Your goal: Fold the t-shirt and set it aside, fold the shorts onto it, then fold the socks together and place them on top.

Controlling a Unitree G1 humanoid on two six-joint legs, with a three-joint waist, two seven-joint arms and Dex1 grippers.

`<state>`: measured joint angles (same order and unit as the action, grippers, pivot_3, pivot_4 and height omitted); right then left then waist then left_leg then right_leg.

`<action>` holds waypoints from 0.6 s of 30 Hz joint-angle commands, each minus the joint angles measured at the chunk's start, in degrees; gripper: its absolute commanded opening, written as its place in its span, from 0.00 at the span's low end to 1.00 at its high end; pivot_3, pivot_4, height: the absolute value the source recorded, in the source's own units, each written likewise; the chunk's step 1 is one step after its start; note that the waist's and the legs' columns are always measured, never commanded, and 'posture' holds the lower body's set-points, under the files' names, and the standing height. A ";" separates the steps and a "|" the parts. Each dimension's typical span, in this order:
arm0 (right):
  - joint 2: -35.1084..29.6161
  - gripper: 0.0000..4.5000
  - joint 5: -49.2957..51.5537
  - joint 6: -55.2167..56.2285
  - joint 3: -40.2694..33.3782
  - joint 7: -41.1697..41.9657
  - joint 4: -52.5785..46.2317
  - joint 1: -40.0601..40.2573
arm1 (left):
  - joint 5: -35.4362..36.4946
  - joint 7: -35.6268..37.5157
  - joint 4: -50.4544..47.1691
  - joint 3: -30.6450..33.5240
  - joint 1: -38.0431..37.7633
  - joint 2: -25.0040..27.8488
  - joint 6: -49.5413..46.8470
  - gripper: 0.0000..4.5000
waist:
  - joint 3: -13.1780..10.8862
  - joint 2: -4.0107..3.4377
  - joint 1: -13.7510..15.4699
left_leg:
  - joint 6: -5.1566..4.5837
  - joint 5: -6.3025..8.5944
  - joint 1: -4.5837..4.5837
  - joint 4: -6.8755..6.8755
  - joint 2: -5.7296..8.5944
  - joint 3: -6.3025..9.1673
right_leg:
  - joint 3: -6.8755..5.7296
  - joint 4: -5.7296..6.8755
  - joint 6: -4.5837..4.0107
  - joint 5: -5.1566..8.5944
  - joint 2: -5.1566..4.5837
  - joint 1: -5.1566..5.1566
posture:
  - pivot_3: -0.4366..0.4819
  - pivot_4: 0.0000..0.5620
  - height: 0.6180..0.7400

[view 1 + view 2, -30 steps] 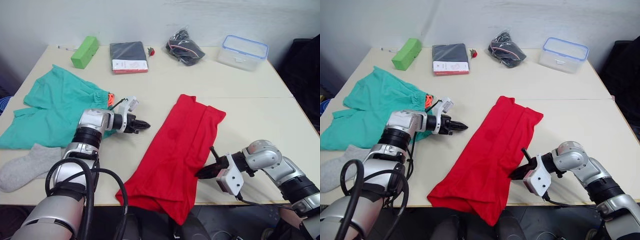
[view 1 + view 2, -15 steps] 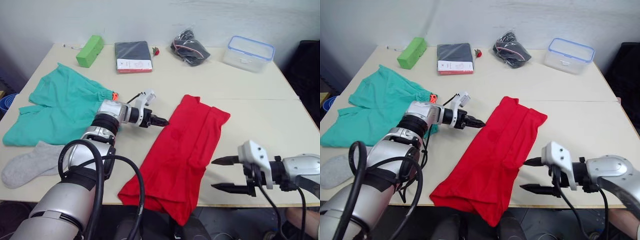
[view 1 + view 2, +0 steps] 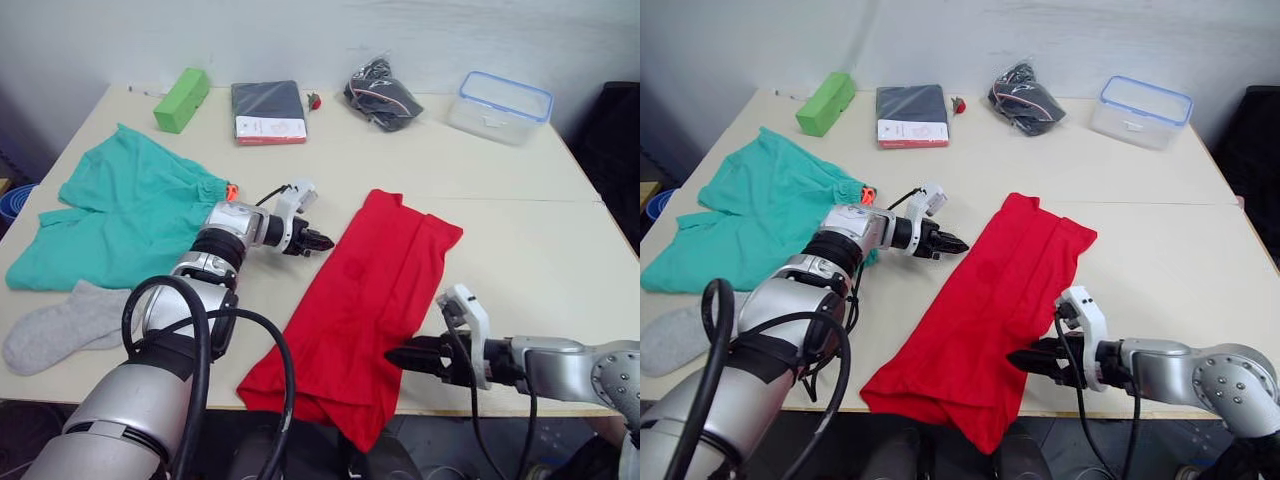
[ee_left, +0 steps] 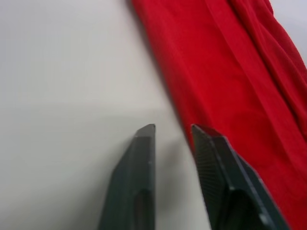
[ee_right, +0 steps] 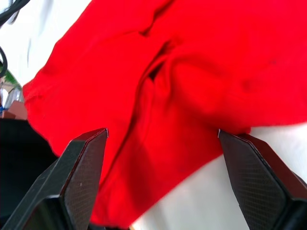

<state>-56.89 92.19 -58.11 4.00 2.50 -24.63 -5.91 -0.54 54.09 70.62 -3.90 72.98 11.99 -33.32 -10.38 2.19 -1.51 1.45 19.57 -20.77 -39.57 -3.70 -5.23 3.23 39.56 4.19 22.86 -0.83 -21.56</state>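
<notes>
The red t-shirt lies folded lengthwise on a slant across the table, its lower end hanging over the front edge. My left gripper lies on the table right beside the shirt's left edge. Its fingers are almost together, with nothing between them. My right gripper is open at the shirt's lower right edge, with its fingers wide apart and red cloth ahead of them. The teal-green shorts lie spread out at the left. A grey sock lies below them near the front edge.
Along the back of the table stand a green box, a dark packaged garment, a black bag and a clear container with a blue rim. Bare table lies to the right of the shirt.
My left gripper has moved right from the bare table between the shorts and the shirt to the shirt's left edge. My right gripper opened, drew back from the shirt, then returned to its lower right edge. The camera shifted slightly.
</notes>
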 commanded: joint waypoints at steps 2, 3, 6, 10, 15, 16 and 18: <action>2.93 0.83 -1.11 -2.94 1.29 -2.34 1.72 0.70 | -0.82 0.20 1.35 -0.48 -1.29 -1.16 -1.07 0.01 | 0.21 0.32 -0.11 | 0.00 0.00 0.00 0.00 -0.01 0.00 | 0.00 0.00 0.00 0.00 0.00 0.00 | 0.48 0.27 1.00; 3.59 0.83 -1.68 -3.18 1.43 -2.38 1.48 0.63 | -0.78 0.17 1.29 -0.37 -1.33 -1.18 -1.17 0.01 | 0.27 0.38 -0.12 | 0.00 0.00 0.01 0.01 -0.02 0.00 | 0.00 0.00 0.00 0.00 0.00 0.01 | 0.48 0.27 1.00; 4.65 0.70 -2.78 -3.96 0.94 -1.68 0.77 0.57 | -0.68 0.43 1.07 -0.20 -1.49 -1.17 -1.41 0.00 | 0.32 0.42 -0.13 | 0.01 0.00 0.02 0.05 -0.02 0.00 | 0.00 -0.01 0.00 0.00 0.00 0.01 | 0.48 0.27 1.00; 1.62 0.70 -2.48 -4.20 -4.43 0.43 -1.98 2.49 | -0.44 0.99 0.92 0.18 -1.17 -1.10 -1.76 0.00 | 0.32 0.41 -0.02 | 0.01 0.00 0.02 0.14 -0.01 0.00 | 0.00 -0.07 0.00 0.00 0.00 0.01 | 0.48 0.27 1.00; -1.78 0.70 -1.10 -4.15 -11.49 1.72 -4.24 7.59 | 0.03 1.26 0.53 0.94 -0.09 -0.73 -1.63 0.00 | 0.33 0.40 0.18 | 0.01 0.00 -0.22 0.28 0.01 0.02 | -0.04 -0.21 0.00 0.00 -0.01 -0.18 | 0.48 0.27 1.00; -1.87 0.73 -0.40 -4.01 -12.38 1.31 -4.63 8.69 | -0.13 1.64 0.32 0.81 0.13 -0.36 -1.33 0.09 | 0.32 0.41 0.16 | 0.00 -0.01 -0.34 0.28 0.01 0.01 | -0.04 -0.20 0.00 0.00 -0.02 -0.32 | 0.48 0.27 1.00; -1.47 0.84 0.32 -3.84 -13.34 0.70 -5.23 10.20 | -0.16 3.22 0.03 0.69 0.52 0.30 -1.31 0.20 | 0.33 0.40 0.13 | 0.01 -0.02 -0.40 0.27 0.01 0.00 | -0.04 -0.15 0.00 0.00 -0.01 -0.39 | 0.48 0.27 1.00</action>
<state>-58.02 91.11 -62.29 -7.60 3.55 -27.90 3.52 -0.18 56.88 70.55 -2.72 72.67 11.74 -34.47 -10.05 2.60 -1.39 1.47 19.54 -21.16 -39.30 -3.68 -5.23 3.20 39.42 4.19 22.86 -0.84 -21.96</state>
